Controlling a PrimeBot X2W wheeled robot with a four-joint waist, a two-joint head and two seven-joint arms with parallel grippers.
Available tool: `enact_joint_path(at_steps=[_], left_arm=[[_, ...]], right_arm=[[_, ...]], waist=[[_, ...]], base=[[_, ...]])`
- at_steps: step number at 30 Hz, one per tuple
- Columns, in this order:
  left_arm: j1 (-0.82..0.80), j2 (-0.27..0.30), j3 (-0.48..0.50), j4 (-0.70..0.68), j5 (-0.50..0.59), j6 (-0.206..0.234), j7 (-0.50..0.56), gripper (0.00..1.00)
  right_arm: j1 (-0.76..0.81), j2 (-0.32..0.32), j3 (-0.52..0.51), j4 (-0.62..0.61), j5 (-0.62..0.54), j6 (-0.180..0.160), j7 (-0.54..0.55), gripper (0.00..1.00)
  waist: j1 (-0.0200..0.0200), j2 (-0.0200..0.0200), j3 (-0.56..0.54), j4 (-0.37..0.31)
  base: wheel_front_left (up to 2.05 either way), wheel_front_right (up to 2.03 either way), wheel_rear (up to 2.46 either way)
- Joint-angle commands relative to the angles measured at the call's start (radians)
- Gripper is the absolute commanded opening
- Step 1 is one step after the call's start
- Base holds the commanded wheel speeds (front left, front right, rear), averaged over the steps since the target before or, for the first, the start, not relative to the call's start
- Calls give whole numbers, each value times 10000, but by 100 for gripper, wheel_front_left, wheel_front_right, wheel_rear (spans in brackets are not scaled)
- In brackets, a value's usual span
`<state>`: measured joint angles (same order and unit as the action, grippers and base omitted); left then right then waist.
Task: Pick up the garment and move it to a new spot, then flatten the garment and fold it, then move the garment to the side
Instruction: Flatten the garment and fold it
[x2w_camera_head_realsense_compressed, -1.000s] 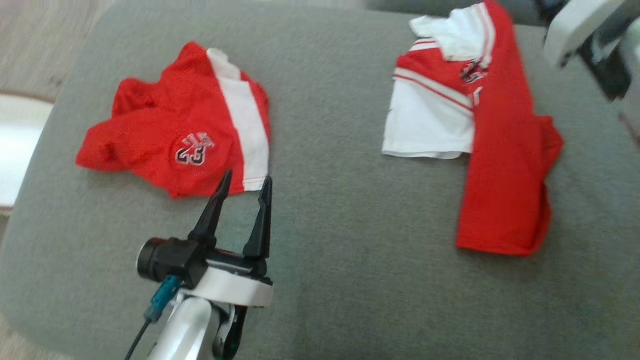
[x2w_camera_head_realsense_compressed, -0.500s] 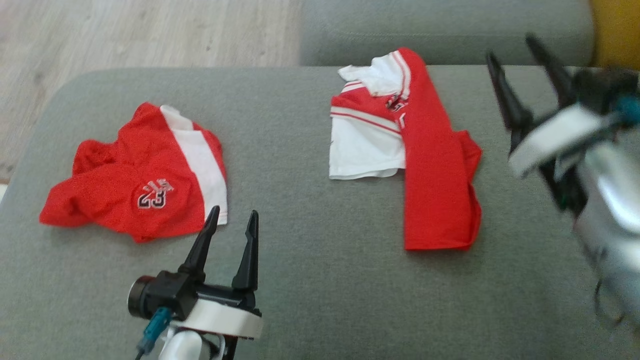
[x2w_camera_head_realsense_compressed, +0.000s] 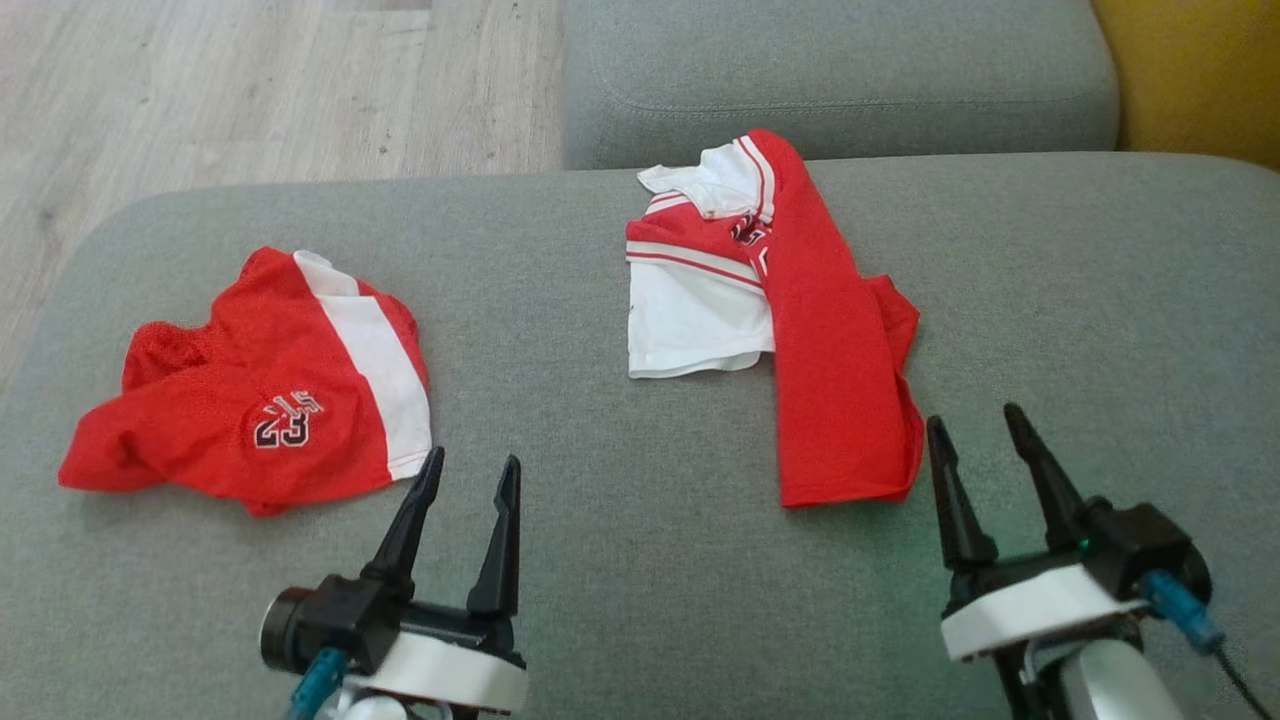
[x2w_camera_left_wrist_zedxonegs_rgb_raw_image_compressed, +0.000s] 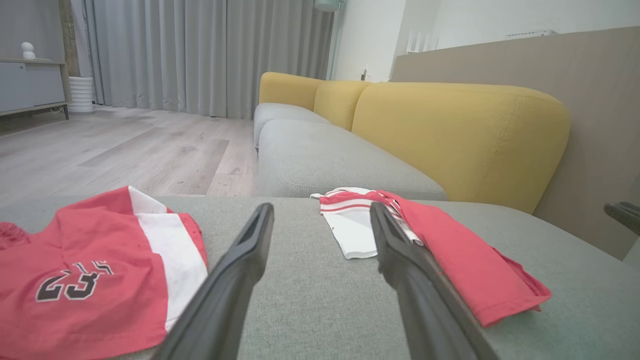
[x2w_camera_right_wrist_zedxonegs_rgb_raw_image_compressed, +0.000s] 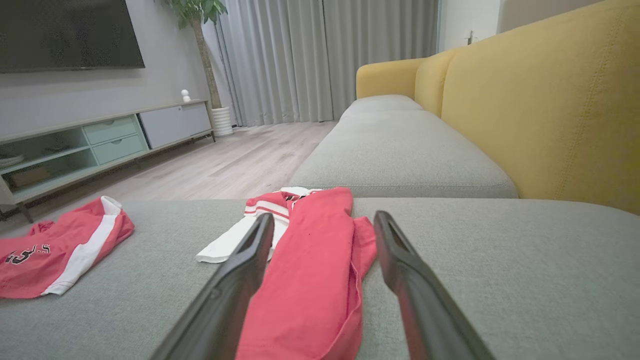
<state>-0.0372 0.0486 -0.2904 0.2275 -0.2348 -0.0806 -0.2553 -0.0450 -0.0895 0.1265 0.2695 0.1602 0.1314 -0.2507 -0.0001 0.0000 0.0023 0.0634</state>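
A red-and-white jersey top (x2w_camera_head_realsense_compressed: 790, 330) lies folded lengthwise on the grey cushion (x2w_camera_head_realsense_compressed: 620, 560), its red side running towards me; I also see this top (x2w_camera_right_wrist_zedxonegs_rgb_raw_image_compressed: 310, 260) in the right wrist view and the same top (x2w_camera_left_wrist_zedxonegs_rgb_raw_image_compressed: 450, 260) in the left wrist view. Red shorts with a white stripe and the number 23 (x2w_camera_head_realsense_compressed: 260, 400) lie crumpled at the left. My left gripper (x2w_camera_head_realsense_compressed: 470, 470) hovers open just right of the shorts (x2w_camera_left_wrist_zedxonegs_rgb_raw_image_compressed: 90, 280). My right gripper (x2w_camera_head_realsense_compressed: 975, 425) stands open beside the top's near corner, holding nothing.
A second grey seat cushion (x2w_camera_head_realsense_compressed: 840, 80) lies beyond the top, with the yellow sofa back (x2w_camera_head_realsense_compressed: 1190, 80) to the right. Wooden floor (x2w_camera_head_realsense_compressed: 250, 90) drops off past the cushion's far left edge. A TV cabinet (x2w_camera_right_wrist_zedxonegs_rgb_raw_image_compressed: 95, 145) stands across the room.
The head camera has tilted and shifted, so the whole scene slid. My right arm swung from the upper right down to the lower right, beside the top. The left gripper stayed open.
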Motion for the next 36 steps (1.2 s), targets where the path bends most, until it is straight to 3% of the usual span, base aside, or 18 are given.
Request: enact_joint_path(at_steps=[1,11,17,23,32,33,34,35,36], left_arm=[[-218,16,275,-310,72,-15,-65,100],[-327,16,144,-253,116,-91,-65,100],[-530,16,-34,-212,39,-89,-65,100],[-761,16,-227,-249,-43,-72,-65,100],[-901,16,-234,-225,-21,-63,-65,100],[-904,16,-229,-212,-15,-63,-65,100],[-906,16,-223,-198,-6,-63,-65,100],[-907,16,-210,-184,2,-61,-65,100],[-915,16,-206,-173,7,-63,-65,100]], right_arm=[[-259,77,116,-478,-161,-7,-110,100],[-168,286,839,-141,-922,-7,-101,100],[-717,221,1423,1139,-1364,-7,46,100],[-1401,199,1345,2735,-1689,-7,28,100],[-1908,260,1367,4362,-1338,-7,181,100],[-1961,266,1408,4462,-1257,-7,152,86],[-2024,271,1453,4548,-1185,-7,121,33],[-2088,274,1511,4626,-1122,-7,95,0],[-2154,276,1575,4698,-1070,-7,72,0]], waist=[[1,0,20,8],[1,0,313,345],[1,0,783,758],[1,0,1175,1212],[1,0,1378,1291],[1,0,1381,1268],[1,0,1380,1239],[1,0,1373,1198],[1,0,1372,1166]], base=[[0,0,0],[0,0,0],[0,0,0],[0,0,0],[0,0,0],[0,0,0],[0,0,0],[0,0,0],[0,0,0]])
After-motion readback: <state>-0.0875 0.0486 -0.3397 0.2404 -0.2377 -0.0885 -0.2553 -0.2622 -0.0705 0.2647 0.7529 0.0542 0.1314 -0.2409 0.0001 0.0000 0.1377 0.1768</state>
